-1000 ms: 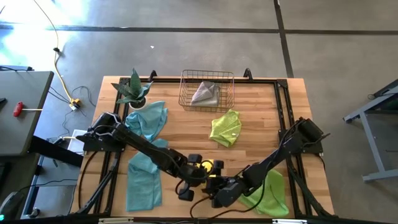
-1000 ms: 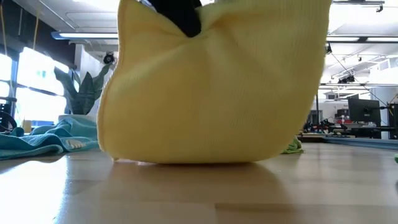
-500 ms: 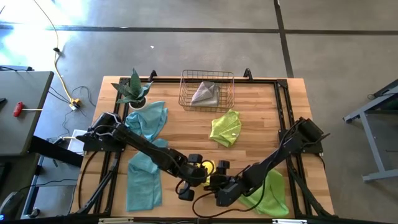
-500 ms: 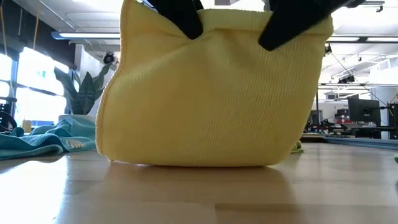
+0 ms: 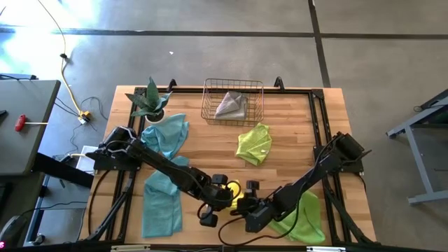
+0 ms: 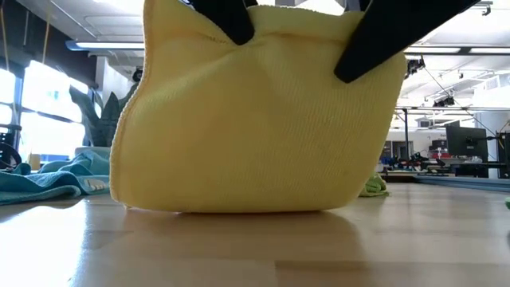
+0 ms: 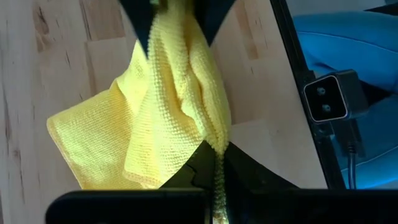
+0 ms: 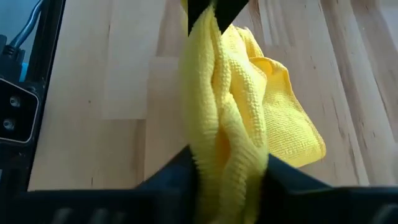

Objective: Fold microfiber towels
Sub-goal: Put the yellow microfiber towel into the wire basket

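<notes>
Near the table's front edge, a yellow microfiber towel (image 6: 255, 119) hangs between both arms, its lower fold touching the wooden table (image 5: 294, 122) and blocking most of the low view. Left gripper (image 7: 212, 167) is pinched tight on one top corner; right gripper (image 8: 227, 163) is still closing on the other. Teal towels (image 5: 164, 168) lie crumpled to the left, beside a potted plant (image 5: 149, 101). One lime green towel (image 5: 255, 143) sits mid-table, another (image 5: 304, 215) under the right arm. A grey towel (image 5: 232, 105) rests inside the wire basket (image 5: 207, 98) at the back.
</notes>
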Controlling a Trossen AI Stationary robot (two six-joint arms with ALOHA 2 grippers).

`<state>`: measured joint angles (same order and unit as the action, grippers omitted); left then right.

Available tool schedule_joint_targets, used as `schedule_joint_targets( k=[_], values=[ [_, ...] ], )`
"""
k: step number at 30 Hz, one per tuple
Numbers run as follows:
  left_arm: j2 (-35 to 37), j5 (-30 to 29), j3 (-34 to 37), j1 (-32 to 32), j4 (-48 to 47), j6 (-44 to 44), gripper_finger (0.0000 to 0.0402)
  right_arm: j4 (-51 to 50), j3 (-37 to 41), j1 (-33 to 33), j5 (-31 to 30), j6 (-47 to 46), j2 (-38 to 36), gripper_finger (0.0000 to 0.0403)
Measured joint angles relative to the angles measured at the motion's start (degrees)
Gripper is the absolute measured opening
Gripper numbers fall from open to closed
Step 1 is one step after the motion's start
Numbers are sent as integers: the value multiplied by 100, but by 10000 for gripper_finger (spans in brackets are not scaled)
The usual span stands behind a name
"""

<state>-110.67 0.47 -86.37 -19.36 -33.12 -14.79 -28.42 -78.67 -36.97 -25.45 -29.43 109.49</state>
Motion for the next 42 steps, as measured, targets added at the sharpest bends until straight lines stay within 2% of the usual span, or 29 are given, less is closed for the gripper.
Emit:
schedule_joint_targets(
  k=[3,5,10,14,19,25,32,38,42],
  values=[
    [0,52,0,1,-2,44,4,2,0,0,0,258,0,29],
    [42,79,5,12,-37,110,4,10,0,2,-4,542,-4,9],
    [313,55,7,150,-265,279,4,-458,-310,168,-96,986,-8,19],
    [652,-101,-2,356,-607,529,4,-1623,-1003,409,-285,1336,-20,4],
    [1179,-293,-11,694,-893,1164,4,-2989,-1874,829,-928,1935,-22,6],
    [2016,-833,0,1255,-1158,1891,4,-3840,-2683,1784,-993,2619,-22,2],
    [2731,-1309,9,2133,-1039,2807,4,-3985,-3372,2997,-390,3756,-85,1],
    [2812,-1245,-10,3086,-523,3598,4,-4156,-4150,3909,-53,4347,-81,1],
    [2631,-1095,-10,3592,2,4286,4,-4316,-4235,4492,110,4346,-81,1]
  ],
)
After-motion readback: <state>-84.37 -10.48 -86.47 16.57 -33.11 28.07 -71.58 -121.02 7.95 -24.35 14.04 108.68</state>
